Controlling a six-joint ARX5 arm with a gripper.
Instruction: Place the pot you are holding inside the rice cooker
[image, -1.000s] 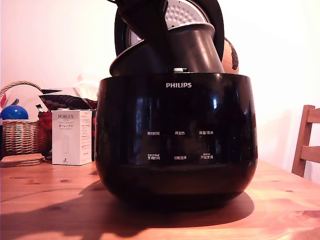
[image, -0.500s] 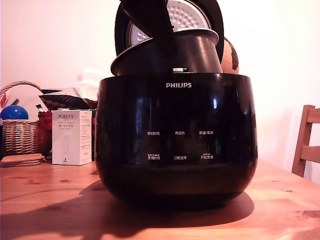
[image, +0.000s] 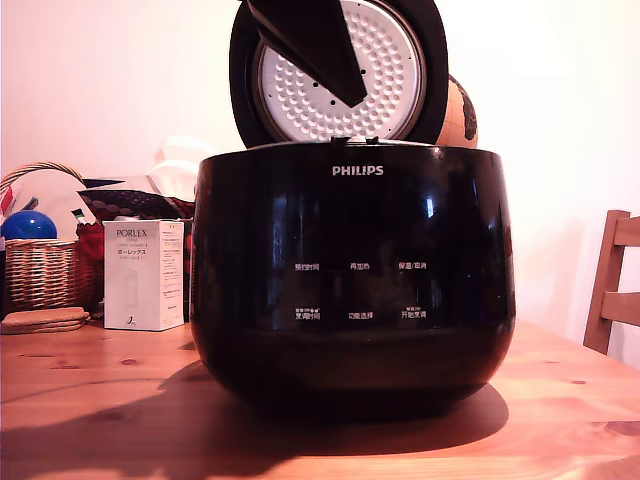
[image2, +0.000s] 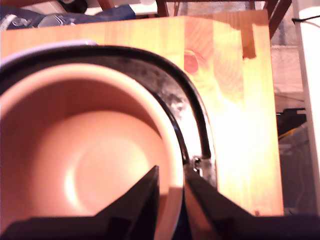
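I see the pot (image2: 85, 150) sunk down in the rice cooker (image: 352, 280); in the exterior view nothing of it shows above the cooker's top edge. My wrist camera looks into its pinkish-lit hollow. The cooker's lid (image: 340, 70) stands open at 12 o'clock, dimpled white plate facing me. The cooker sits on a wooden table (image: 90, 400) before a pale wall. At 9 o'clock of the cooker stand a white PORLEX box (image: 143, 275) and a wicker basket (image: 40, 270); at 3 o'clock, a wooden chair (image: 612, 290). My gripper (image2: 172, 180) is nearly pressed together, above the pot's rim, holding nothing.
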